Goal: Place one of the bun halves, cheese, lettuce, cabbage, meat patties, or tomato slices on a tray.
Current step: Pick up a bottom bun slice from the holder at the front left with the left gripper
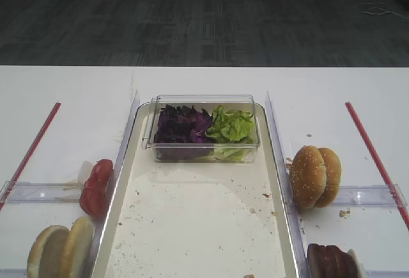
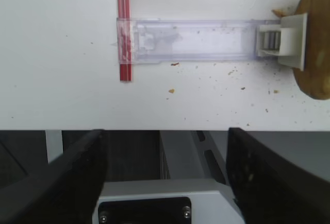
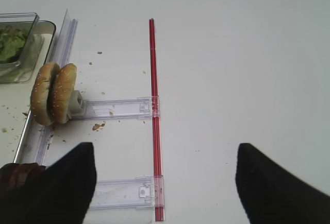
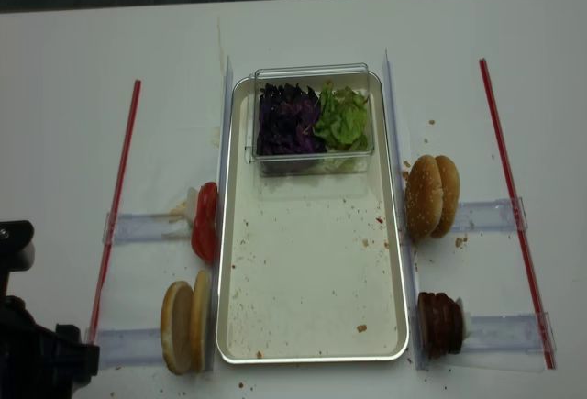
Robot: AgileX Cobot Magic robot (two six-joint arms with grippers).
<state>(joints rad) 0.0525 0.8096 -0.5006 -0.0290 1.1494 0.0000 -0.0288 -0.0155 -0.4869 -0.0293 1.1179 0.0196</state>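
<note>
Dark carpet runs behind a white counter [image 1: 70, 86], and on that counter the tray [image 4: 312, 349] lies lengthwise, bare but for crumbs and the clear plastic box [image 4: 314, 73] at its far end. The box holds the cabbage [image 4: 286, 119] on the left and the lettuce [image 4: 344, 119] on the right.

Nothing has been placed on the open tray floor yet — by these pictures the task stands at its start. Left of the tray, the plain bun halves [image 4: 185, 326] stand on edge near its front corner, with the tomato slices [image 4: 205, 222] a little farther back against its left rim. Right of the tray, the sesame-seeded halves [image 4: 431, 195] stand on edge about midway along, and the meat patties [image 4: 440, 324] sit by the front right corner. No cheese is visible.

The left gripper [image 2: 165, 167] hangs over the counter's front edge, well left of the tray, its jaws spread wide and holding nothing; a bun's edge shows at the right border of its wrist view. The right gripper [image 3: 165, 183] is likewise spread and empty, hovering right of the tray near the patties.

What remains is everything — reach for one ingredient, grasp it, carry it over the rim, and set it down on the bare floor of the tray.
</note>
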